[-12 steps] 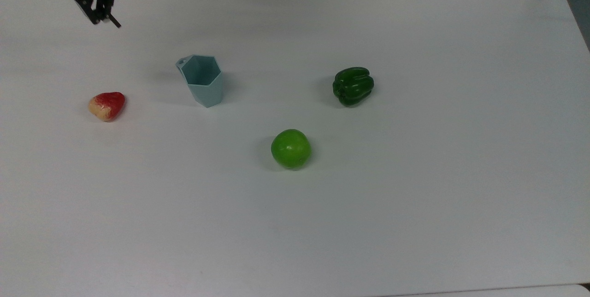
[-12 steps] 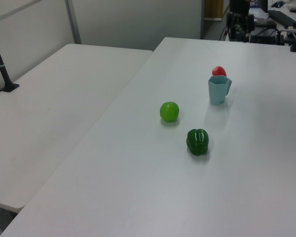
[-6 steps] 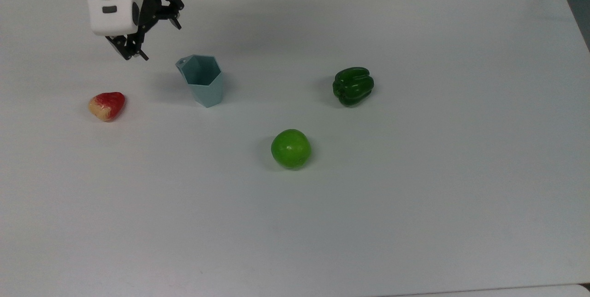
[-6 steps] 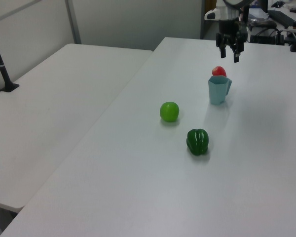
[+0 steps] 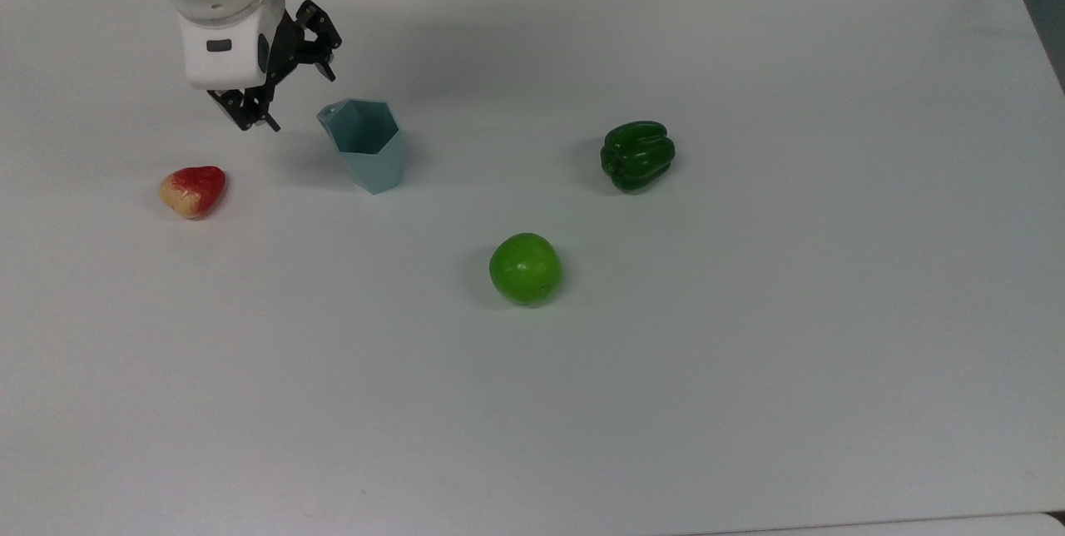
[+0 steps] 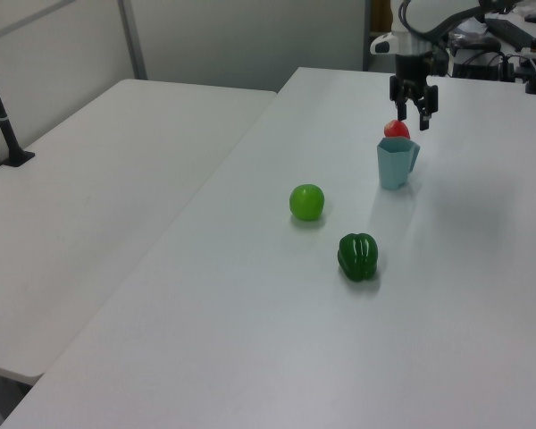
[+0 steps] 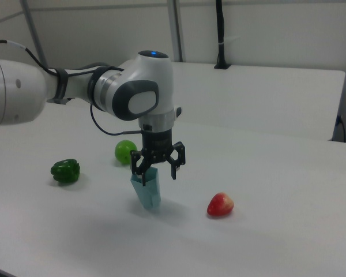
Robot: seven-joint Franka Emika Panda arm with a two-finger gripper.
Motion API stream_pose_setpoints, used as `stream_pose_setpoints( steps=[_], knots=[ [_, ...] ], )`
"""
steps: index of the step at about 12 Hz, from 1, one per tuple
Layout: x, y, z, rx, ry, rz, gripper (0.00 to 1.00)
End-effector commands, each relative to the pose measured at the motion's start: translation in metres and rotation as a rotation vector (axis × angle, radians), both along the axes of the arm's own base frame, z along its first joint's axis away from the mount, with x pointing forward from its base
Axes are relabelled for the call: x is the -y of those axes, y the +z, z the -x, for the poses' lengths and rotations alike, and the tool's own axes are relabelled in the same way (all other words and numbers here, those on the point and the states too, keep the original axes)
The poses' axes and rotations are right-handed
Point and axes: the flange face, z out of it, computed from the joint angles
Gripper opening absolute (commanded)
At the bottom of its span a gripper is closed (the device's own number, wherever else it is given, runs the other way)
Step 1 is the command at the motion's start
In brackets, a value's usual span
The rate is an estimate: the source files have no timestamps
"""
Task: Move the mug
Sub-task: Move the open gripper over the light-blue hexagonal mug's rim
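The mug (image 5: pixel 364 145) is a pale blue-grey faceted cup with a hexagonal rim, standing upright on the white table (image 5: pixel 666 394). It also shows as the mug (image 6: pixel 397 164) and the mug (image 7: pixel 148 193). Its small handle (image 5: pixel 328 111) faces the top view's upper left. My gripper (image 5: pixel 301 101) hangs open and empty just beyond the handle side, slightly above the rim. In the right view the gripper (image 7: pixel 158 179) has one finger overlapping the mug's top and the other off to the mug's right. The gripper (image 6: pixel 409 118) sits above the mug in the left view.
A red-and-yellow fruit (image 5: pixel 193 191) lies at the top view's left of the mug. A green apple (image 5: pixel 525 268) and a green bell pepper (image 5: pixel 637 155) lie to the mug's right in the top view. A second white table (image 6: pixel 98 197) adjoins.
The arm has come in from the top view's upper left corner and lowered toward the mug's handle side. The fingers have stayed open. The mug and fruits have not moved.
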Motion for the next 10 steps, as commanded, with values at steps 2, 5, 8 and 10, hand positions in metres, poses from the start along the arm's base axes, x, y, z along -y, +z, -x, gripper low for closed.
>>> stream_pose_setpoints(
  steps=[2,5,8,10],
  knots=[
    [0.000,0.017,0.036,0.033,-0.008,-0.006,0.90],
    [-0.004,0.004,0.035,0.055,-0.003,0.002,0.88],
    [-0.003,0.001,0.034,0.060,-0.007,0.000,0.86],
    [-0.007,-0.002,0.044,0.093,-0.007,0.002,0.84]
  ],
)
